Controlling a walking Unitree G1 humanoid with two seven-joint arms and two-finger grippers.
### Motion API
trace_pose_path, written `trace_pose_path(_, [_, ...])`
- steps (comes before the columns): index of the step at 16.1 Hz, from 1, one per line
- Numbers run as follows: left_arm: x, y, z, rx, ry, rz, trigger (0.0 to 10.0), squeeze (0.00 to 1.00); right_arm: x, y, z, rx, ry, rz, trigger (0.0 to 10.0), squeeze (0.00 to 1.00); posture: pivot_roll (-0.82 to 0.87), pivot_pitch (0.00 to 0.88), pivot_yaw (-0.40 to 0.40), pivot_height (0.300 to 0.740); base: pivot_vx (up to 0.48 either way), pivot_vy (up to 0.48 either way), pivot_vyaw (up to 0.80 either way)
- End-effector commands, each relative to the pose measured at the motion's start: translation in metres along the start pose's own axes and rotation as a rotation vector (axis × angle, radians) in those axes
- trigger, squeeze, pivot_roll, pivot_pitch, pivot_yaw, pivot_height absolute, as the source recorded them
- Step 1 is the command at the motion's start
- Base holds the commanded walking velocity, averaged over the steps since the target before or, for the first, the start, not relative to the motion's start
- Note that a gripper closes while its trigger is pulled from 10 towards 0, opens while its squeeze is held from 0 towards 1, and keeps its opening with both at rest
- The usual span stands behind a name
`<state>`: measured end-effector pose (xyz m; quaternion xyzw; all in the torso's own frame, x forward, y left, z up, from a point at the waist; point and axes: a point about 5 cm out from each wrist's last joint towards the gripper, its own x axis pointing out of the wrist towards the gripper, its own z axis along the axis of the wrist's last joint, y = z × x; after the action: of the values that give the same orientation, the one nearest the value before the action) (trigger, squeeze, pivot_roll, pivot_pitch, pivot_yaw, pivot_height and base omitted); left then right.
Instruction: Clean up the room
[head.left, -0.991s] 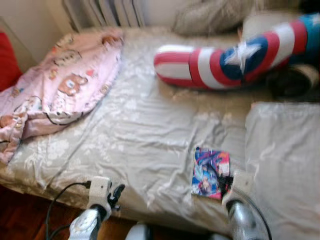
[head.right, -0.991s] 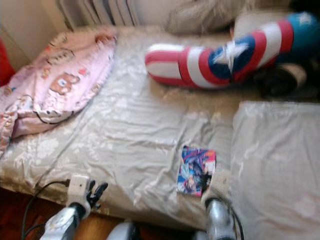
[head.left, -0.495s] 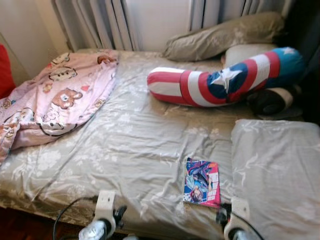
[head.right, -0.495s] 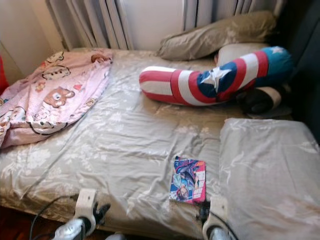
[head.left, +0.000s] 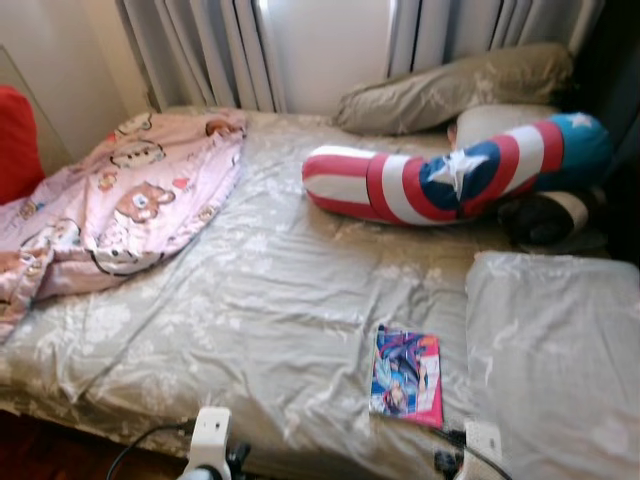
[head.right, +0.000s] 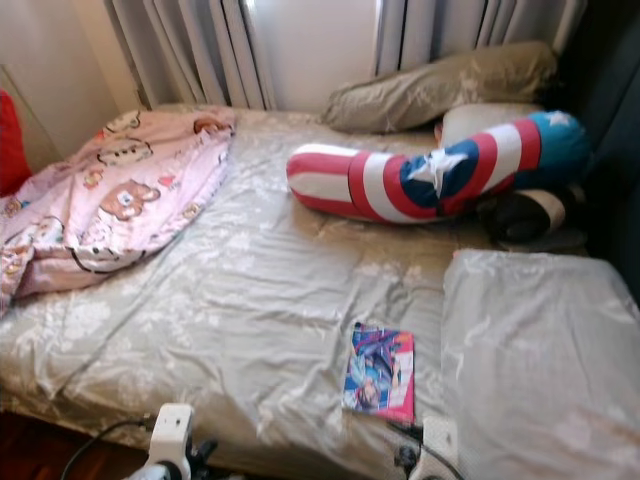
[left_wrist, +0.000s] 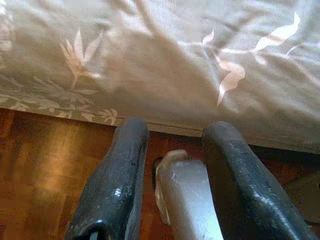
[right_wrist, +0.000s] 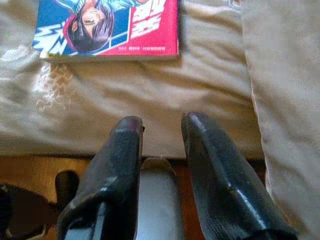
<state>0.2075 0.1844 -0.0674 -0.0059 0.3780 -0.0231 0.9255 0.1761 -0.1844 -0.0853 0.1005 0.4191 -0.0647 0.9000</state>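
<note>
Right wrist view: comic book (right_wrist: 107, 27) just beyond open right hand (right_wrist: 161, 125).

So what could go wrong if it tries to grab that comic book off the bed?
The comic book lies flat on soft, wrinkled bedsheet, so the right claw might pinch sheet along with it, or bend the thin cover. It also sits close beside the grey pillow, which the claw could nudge.
</note>
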Motion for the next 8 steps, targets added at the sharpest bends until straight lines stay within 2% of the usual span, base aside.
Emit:
trace_pose_path(1, [0.0,0.004,0.002,0.019,0.004,0.01,10.0,0.0,0.0,0.002,0.0,0.004,0.005,0.0,10.0,0.0,0.01,0.0,0.009,0.737,0.0,0.0,0.0])
trace_pose_path(4, [0.0,0.007,0.001,0.023,0.01,0.012,10.0,0.0,-0.001,0.002,-0.005,-0.022,0.026,0.011,10.0,0.0,0.01,0.0,0.009,0.74,0.0,0.0,0.0])
trace_pose_path(8, [-0.004,0.009,-0.011,0.012,0.048,0.023,10.0,0.0,-0.002,0.001,-0.012,-0.054,0.064,0.007,10.0,0.0,0.02,0.0,0.005,0.74,0.0,0.0,0.0])
